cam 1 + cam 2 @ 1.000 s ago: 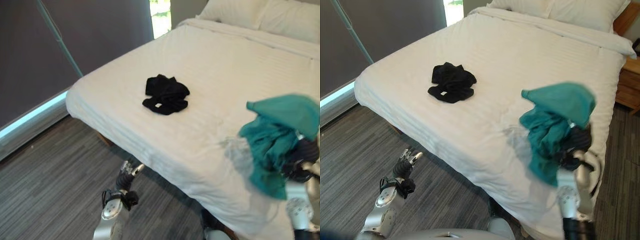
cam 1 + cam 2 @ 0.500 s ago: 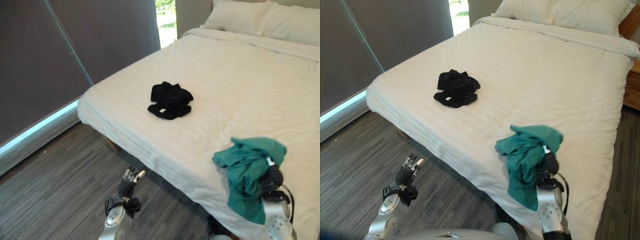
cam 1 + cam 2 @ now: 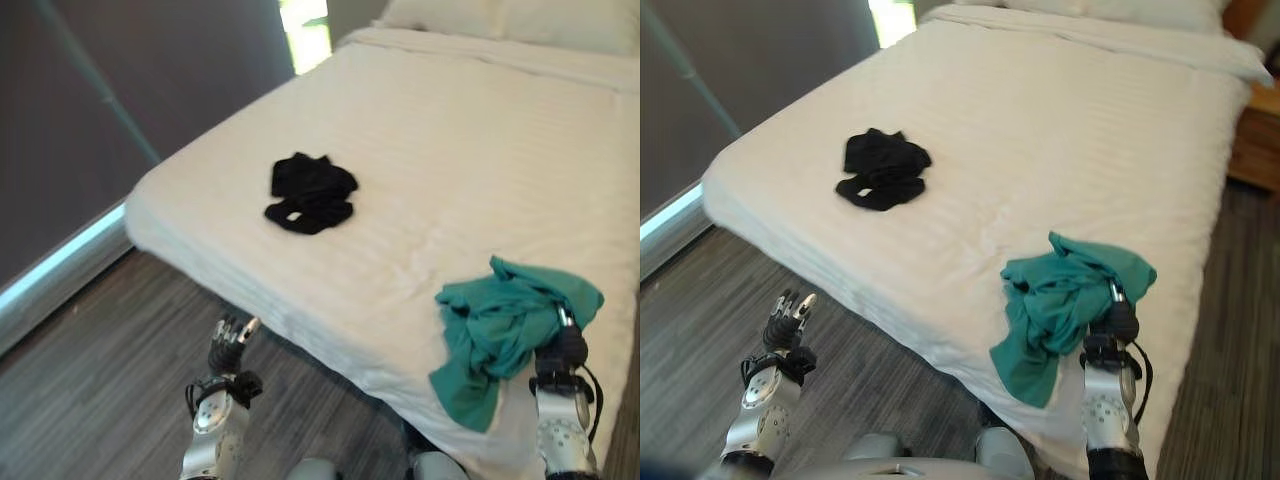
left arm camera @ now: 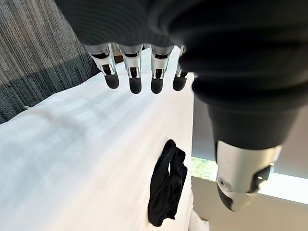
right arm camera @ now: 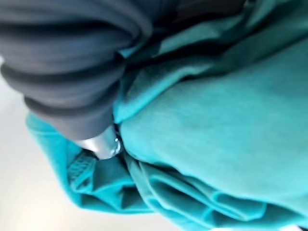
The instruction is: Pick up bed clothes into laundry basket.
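Note:
A teal garment (image 3: pixel 510 320) hangs in a bunch from my right hand (image 3: pixel 1110 330), just above the near right edge of the white bed (image 3: pixel 480 130). In the right wrist view the teal cloth (image 5: pixel 216 120) is packed round the hand and the thumb presses into it. A black heap of clothes (image 3: pixel 310 192) lies on the sheet toward the bed's left side, apart from both hands. My left hand (image 3: pixel 228 345) hovers over the floor in front of the bed's near corner, its fingers (image 4: pixel 134 72) straight and holding nothing.
Pillows (image 3: pixel 500 12) lie at the head of the bed. A wooden nightstand (image 3: pixel 1252 135) stands beside the bed at the right. A dark wall (image 3: pixel 120 90) with a bright strip along its foot runs along the left, with grey plank floor (image 3: pixel 90 390) between it and the bed.
My right hand has come down with the teal garment, which now hangs lower by the bed's edge. The view has shifted. The left hand stays open over the floor.

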`<state>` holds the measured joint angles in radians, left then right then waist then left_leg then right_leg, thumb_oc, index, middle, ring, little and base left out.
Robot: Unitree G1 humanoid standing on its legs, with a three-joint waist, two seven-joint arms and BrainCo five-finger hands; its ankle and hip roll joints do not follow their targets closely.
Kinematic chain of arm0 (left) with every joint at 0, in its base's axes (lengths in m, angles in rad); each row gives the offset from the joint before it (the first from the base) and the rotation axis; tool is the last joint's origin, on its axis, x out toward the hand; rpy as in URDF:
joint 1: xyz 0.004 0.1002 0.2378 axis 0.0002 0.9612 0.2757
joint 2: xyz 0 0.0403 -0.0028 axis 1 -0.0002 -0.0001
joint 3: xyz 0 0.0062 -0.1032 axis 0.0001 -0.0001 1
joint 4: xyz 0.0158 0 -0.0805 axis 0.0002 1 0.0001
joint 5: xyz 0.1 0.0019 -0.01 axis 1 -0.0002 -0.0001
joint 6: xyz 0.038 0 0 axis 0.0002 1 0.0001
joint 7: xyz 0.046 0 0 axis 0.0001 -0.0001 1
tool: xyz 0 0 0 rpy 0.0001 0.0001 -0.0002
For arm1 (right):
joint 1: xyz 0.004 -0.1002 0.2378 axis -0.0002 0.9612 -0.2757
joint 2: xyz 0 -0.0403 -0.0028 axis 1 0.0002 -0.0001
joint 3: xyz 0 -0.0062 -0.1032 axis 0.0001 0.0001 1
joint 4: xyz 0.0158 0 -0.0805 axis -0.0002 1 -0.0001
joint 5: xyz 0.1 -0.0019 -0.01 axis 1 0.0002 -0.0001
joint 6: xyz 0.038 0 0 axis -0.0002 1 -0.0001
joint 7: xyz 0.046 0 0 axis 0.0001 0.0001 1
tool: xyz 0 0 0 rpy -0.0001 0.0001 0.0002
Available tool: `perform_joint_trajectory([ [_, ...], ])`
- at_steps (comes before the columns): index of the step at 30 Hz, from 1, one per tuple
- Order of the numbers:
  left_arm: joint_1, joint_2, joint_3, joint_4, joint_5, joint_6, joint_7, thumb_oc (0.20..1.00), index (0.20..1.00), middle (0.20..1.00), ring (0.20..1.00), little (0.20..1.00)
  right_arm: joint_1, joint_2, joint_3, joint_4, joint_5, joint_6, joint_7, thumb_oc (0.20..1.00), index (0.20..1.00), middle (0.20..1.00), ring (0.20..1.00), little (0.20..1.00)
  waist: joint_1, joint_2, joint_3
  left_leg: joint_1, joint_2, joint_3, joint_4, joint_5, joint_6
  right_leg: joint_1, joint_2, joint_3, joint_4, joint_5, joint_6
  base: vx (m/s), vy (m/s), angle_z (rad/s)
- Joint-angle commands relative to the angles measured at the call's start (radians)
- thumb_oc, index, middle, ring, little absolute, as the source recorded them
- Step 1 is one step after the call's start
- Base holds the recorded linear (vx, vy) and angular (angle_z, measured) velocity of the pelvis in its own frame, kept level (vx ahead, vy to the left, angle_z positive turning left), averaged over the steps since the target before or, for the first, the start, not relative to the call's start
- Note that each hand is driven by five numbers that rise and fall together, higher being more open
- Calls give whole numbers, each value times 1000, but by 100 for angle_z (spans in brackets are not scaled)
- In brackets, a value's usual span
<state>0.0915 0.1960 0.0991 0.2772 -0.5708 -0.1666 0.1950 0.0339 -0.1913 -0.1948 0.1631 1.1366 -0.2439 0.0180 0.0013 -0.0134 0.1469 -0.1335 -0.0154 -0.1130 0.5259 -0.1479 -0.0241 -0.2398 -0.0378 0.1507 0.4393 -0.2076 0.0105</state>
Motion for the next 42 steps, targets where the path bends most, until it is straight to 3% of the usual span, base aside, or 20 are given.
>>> perform_joint_trajectory([
  [1,-40,48,52,-21,-31,-81,31,1000,1000,1000,1000,1000,32,-43,-34,-121,-23,-56,10,200,200,200,200,200,-7,9,-18,-19,194,-32,-337,313,-92,258,-57,25,-430,187,81,232,207,11],
  [3,-51,55,64,-25,-29,-93,50,1000,1000,1000,1000,1000,35,-49,-27,-125,-22,-55,12,200,200,200,200,200,-2,24,-25,-19,248,-56,-469,344,-114,264,-75,55,-427,163,94,197,230,7],
  [6,-76,83,83,-35,-5,-102,62,1000,1000,1000,1000,1000,43,-49,-28,-131,-26,-52,8,200,200,200,200,200,3,44,-44,-2,286,-70,-578,367,-148,281,-99,86,-432,140,116,236,251,-42],
  [8,-85,98,94,-36,-8,-114,66,1000,1000,1000,1000,1000,34,-42,-32,-135,-23,-55,14,200,200,200,200,200,7,49,-63,0,278,-102,-580,343,-154,299,-134,108,-435,133,138,253,339,-59],
  [10,-90,114,94,-44,-9,-116,57,1000,1000,1000,1000,1000,25,-37,-33,-146,-37,-54,8,200,200,200,200,200,8,39,-75,2,253,-86,-541,285,-152,312,-185,111,-445,149,163,162,298,-69],
  [11,-90,114,94,-44,-10,-116,57,1000,1000,1000,1000,1000,26,-37,-33,-146,-37,-54,8,200,200,200,200,200,9,37,-75,2,252,-86,-540,284,-151,313,-187,111,-446,150,164,138,411,-74],
  [12,-102,139,75,-36,10,-106,46,1000,1000,1000,1000,1000,15,-12,-31,-152,-44,-57,4,200,200,200,200,200,-6,26,-75,24,216,-56,-558,244,-129,273,-234,112,-409,241,203,72,274,-81],
  [13,-102,141,75,-36,11,-106,46,1000,1000,1000,1000,1000,16,-10,-31,-153,-45,-57,4,200,200,200,200,200,-1,23,-76,24,214,-50,-556,243,-127,270,-236,118,-410,242,204,131,539,-66],
  [14,-117,166,64,-36,33,-93,47,1000,1000,1000,1000,1000,18,27,-17,-163,-37,-65,-2,200,200,200,200,200,-9,17,-71,39,181,-13,-546,212,-94,209,-248,137,-313,372,196,57,273,-44],
  [15,-117,168,64,-35,33,-93,46,1000,1000,1000,1000,1000,19,30,-16,-166,-38,-65,-4,200,200,200,200,200,-4,15,-71,39,182,-8,-546,211,-93,204,-247,143,-310,373,196,67,597,-65],
  [16,-112,200,62,-45,54,-85,32,1000,1000,1000,1000,1000,31,46,14,-168,-39,-45,7,200,200,200,200,200,-7,29,-53,73,158,24,-557,199,-64,125,-255,84,-226,476,175,-22,549,-71],
  [17,-116,222,66,-45,84,-75,33,1000,1000,1000,1000,1000,35,36,30,-157,-53,-41,8,200,200,200,200,200,-6,37,-41,94,152,47,-571,201,-55,98,-268,26,-189,491,167,6,671,-102],
  [20,-107,230,77,-42,112,-62,31,1000,1000,1000,1000,1000,38,42,57,-156,-44,-24,22,200,200,200,200,200,-11,47,-38,138,129,87,-599,193,-31,64,-242,-89,-146,439,161,37,457,-75],
  [23,-81,239,107,-62,152,-55,27,1000,1000,1000,1000,1000,41,9,71,-137,-54,-4,51,200,200,200,200,200,-7,38,-39,162,100,142,-612,181,-11,35,-108,-209,-156,299,141,34,320,-46],
  [24,-77,244,116,-60,161,-49,28,1000,1000,1000,1000,1000,40,0,72,-132,-59,0,56,200,200,200,200,200,-1,32,-43,165,90,156,-613,178,-11,41,-90,-238,-186,278,135,72,163,-60],
  [25,-76,259,122,-65,207,-28,29,1000,1000,1000,1000,1000,41,-10,74,-134,-68,4,57,200,200,200,200,200,24,13,-48,170,69,177,-609,166,-14,106,-100,-307,-291,258,121,69,91,-74],
  [27,-91,294,102,-52,281,-17,6,1000,1000,1000,1000,1000,39,-26,89,-107,-72,12,61,200,200,200,200,200,26,9,-65,177,69,182,-613,165,-18,174,-64,-239,-409,260,120,94,14,-27],
  [32,-105,348,47,-103,370,8,-67,1000,1000,1000,1000,1000,75,-29,92,-113,-86,44,68,200,200,200,200,200,20,12,-98,192,67,191,-613,156,-26,245,-67,-260,-497,269,121,95,-15,-10],
  [42,-236,306,-73,-116,404,22,-67,1000,1000,1000,1000,1000,136,-37,98,-99,-105,79,74,200,200,200,200,200,-23,11,-113,187,67,186,-613,156,-36,268,-68,-258,-522,273,123,26,-13,4],
])
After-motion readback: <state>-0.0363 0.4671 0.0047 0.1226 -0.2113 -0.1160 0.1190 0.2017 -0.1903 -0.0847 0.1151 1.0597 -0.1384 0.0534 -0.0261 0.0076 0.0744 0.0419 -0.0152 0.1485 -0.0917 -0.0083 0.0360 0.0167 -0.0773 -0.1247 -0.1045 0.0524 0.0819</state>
